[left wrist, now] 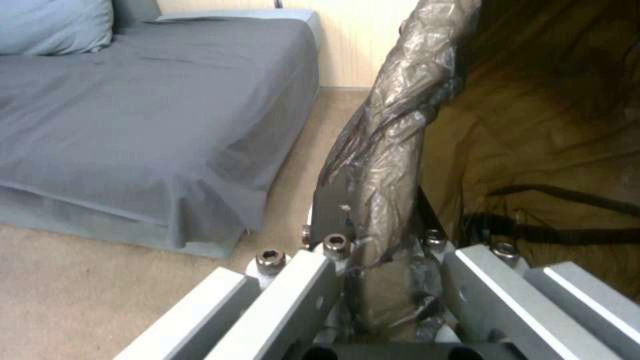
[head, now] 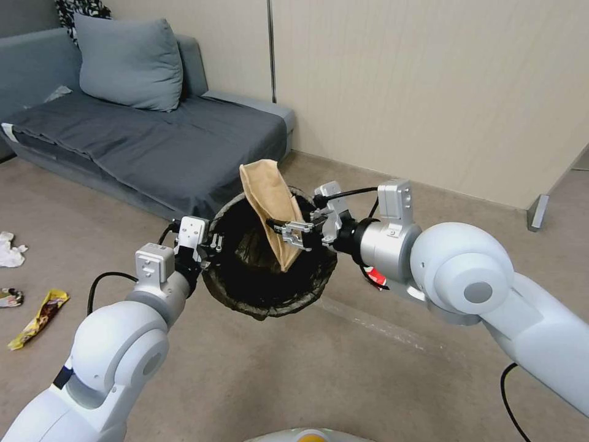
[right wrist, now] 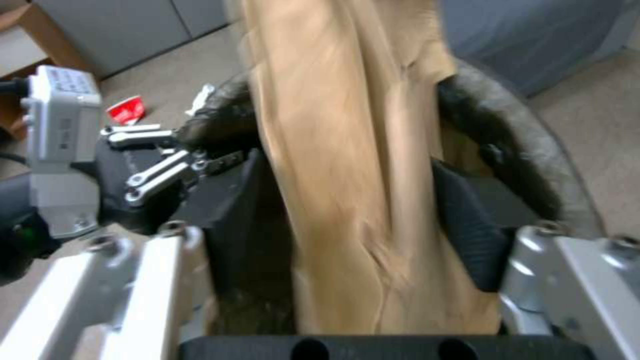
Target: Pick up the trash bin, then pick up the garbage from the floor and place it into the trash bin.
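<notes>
The trash bin (head: 270, 307), lined with a dark bag, hangs above the floor (head: 343, 380). My left gripper (head: 205, 245) is shut on its near-left rim; the left wrist view shows the crinkled bag rim (left wrist: 400, 100) pinched in the left gripper (left wrist: 377, 220). My right gripper (head: 294, 235) reaches over the bin's mouth from the right and is opening to let go of a tan paper bag (head: 264, 190), a piece of the garbage. The bag stands tilted, its lower end inside the bin and its upper end above the rim. In the right wrist view the bag (right wrist: 333, 100) sits between the dark pads (right wrist: 467, 220) of the right gripper (right wrist: 357, 210).
A grey sofa (head: 153, 135) with a pillow (head: 129, 61) stands behind the bin. On the carpet at the left lie a crumpled tissue (head: 9, 252), a colourful wrapper (head: 9, 298) and a yellow wrapper (head: 40, 316). A red carton (head: 375, 277) lies under my right wrist.
</notes>
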